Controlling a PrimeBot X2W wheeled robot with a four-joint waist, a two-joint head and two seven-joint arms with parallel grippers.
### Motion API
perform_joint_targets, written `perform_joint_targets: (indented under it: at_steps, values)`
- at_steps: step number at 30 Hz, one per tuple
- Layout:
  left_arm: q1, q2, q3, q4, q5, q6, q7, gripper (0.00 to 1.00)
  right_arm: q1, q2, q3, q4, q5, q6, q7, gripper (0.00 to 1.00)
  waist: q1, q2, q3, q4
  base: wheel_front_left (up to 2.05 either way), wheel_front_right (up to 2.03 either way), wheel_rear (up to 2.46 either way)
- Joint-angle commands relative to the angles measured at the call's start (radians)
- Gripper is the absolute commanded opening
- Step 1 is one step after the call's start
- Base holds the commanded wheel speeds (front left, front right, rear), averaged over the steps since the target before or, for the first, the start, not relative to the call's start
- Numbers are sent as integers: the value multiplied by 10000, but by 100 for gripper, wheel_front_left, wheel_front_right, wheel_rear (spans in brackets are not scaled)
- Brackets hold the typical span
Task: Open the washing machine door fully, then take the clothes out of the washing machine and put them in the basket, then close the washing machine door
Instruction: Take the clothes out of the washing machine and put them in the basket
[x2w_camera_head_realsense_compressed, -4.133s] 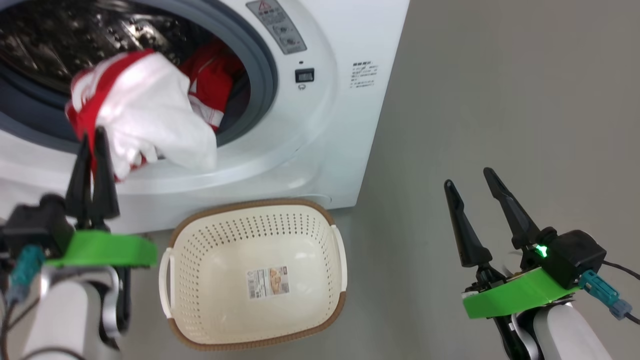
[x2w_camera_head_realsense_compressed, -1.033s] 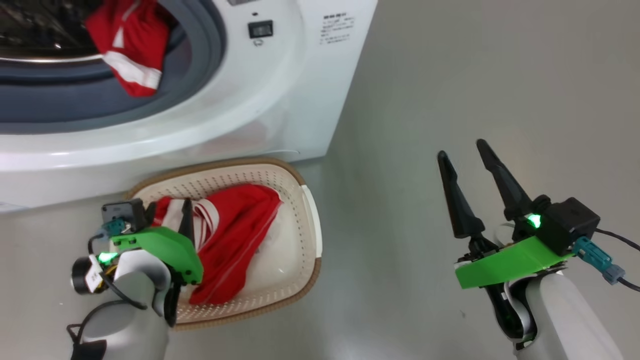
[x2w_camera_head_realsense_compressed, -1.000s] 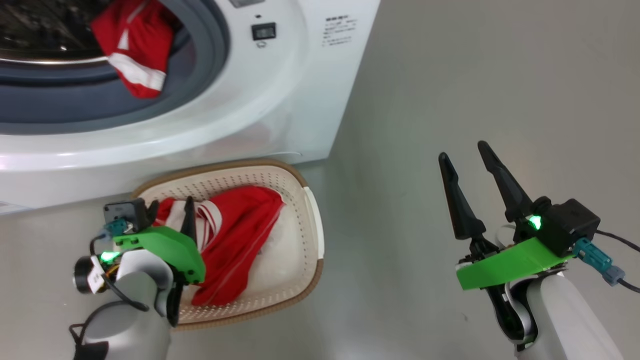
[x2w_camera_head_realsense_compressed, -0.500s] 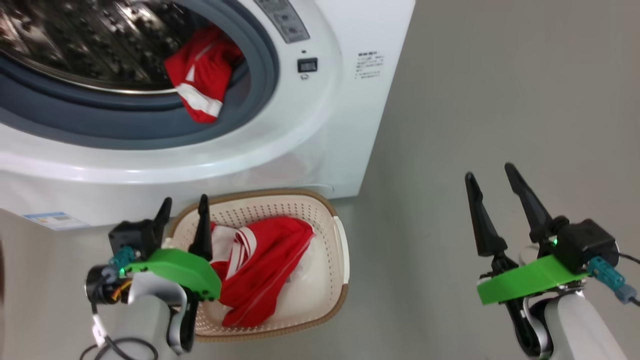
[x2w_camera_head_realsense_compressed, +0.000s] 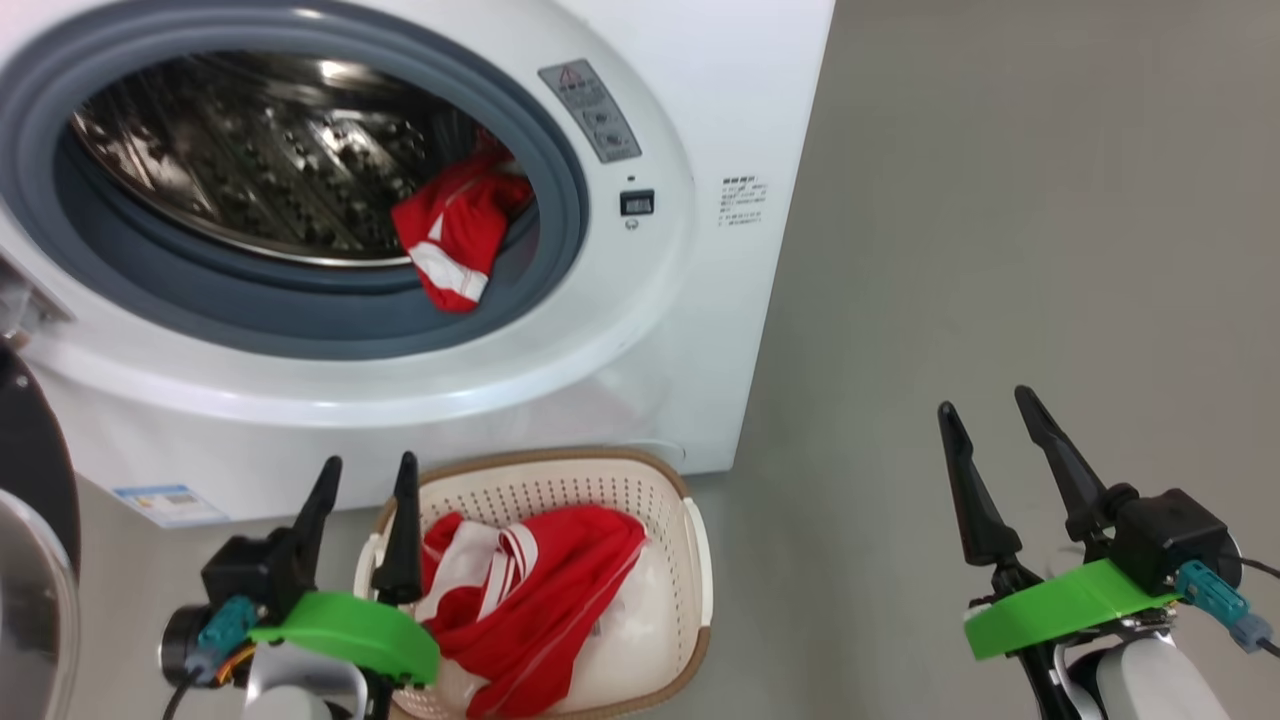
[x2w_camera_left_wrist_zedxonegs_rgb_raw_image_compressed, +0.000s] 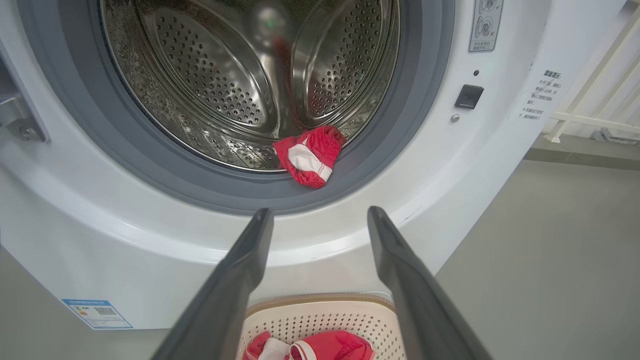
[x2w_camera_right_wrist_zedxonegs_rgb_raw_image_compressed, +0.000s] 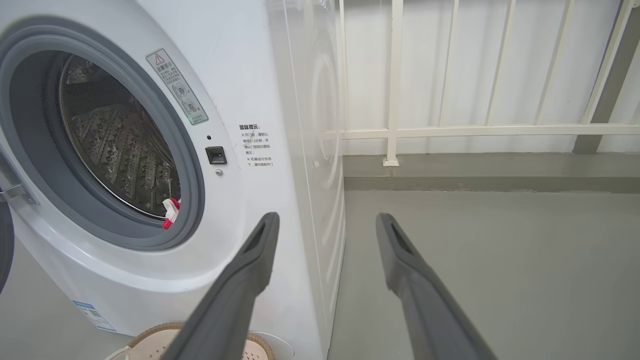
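The white washing machine (x2w_camera_head_realsense_compressed: 700, 330) (x2w_camera_left_wrist_zedxonegs_rgb_raw_image_compressed: 500, 150) (x2w_camera_right_wrist_zedxonegs_rgb_raw_image_compressed: 280, 90) stands with its round mouth uncovered. Its black-rimmed door (x2w_camera_head_realsense_compressed: 30, 540) hangs swung out at the far left. One red and white garment (x2w_camera_head_realsense_compressed: 455, 230) (x2w_camera_left_wrist_zedxonegs_rgb_raw_image_compressed: 310, 156) (x2w_camera_right_wrist_zedxonegs_rgb_raw_image_compressed: 170, 212) lies over the grey gasket at the drum's lower right. Another red garment with white stripes (x2w_camera_head_realsense_compressed: 525, 590) (x2w_camera_left_wrist_zedxonegs_rgb_raw_image_compressed: 310, 347) lies in the cream basket (x2w_camera_head_realsense_compressed: 695, 550) (x2w_camera_left_wrist_zedxonegs_rgb_raw_image_compressed: 320, 312) (x2w_camera_right_wrist_zedxonegs_rgb_raw_image_compressed: 150, 340) on the floor before the machine. My left gripper (x2w_camera_head_realsense_compressed: 365, 468) (x2w_camera_left_wrist_zedxonegs_rgb_raw_image_compressed: 320, 217) hovers open and empty over the basket's left rim. My right gripper (x2w_camera_head_realsense_compressed: 985, 405) (x2w_camera_right_wrist_zedxonegs_rgb_raw_image_compressed: 325, 220) is open and empty over the floor at the right.
Grey floor (x2w_camera_head_realsense_compressed: 1000, 250) spreads to the right of the machine. A white railing (x2w_camera_right_wrist_zedxonegs_rgb_raw_image_compressed: 450, 131) runs along the wall behind it. A small blue label (x2w_camera_head_realsense_compressed: 165, 497) sits low on the machine's front.
The head camera has tilted up, showing more of the drum and the door's edge. My left gripper has let go of the red garment in the basket and now points at the machine. Right arm has moved a little.
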Motion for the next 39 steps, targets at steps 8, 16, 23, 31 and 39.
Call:
perform_joint_targets:
  at_steps: [8,16,23,31,39]
  values:
    - [919,278,607,-1354,333,146,-122,100,472,5,-12,-448,-107,63,-63,100,0,0,-816,-58,0,0,0]
    - [1473,278,845,-1785,358,172,-122,100,899,5,-298,-592,-101,63,-63,100,0,0,-1281,-95,0,0,0]
    - [1844,267,1000,-1993,438,192,-122,100,1199,5,-267,-687,-137,63,-63,100,0,0,-1557,-130,0,0,0]
    - [1959,231,1104,-1844,363,158,-122,100,1380,5,-244,-810,-141,63,-63,100,0,0,-1697,-110,0,0,0]
    - [1937,219,1094,-1752,375,125,-122,100,1405,5,-211,-830,-172,63,-63,100,0,0,-1718,-124,0,0,0]
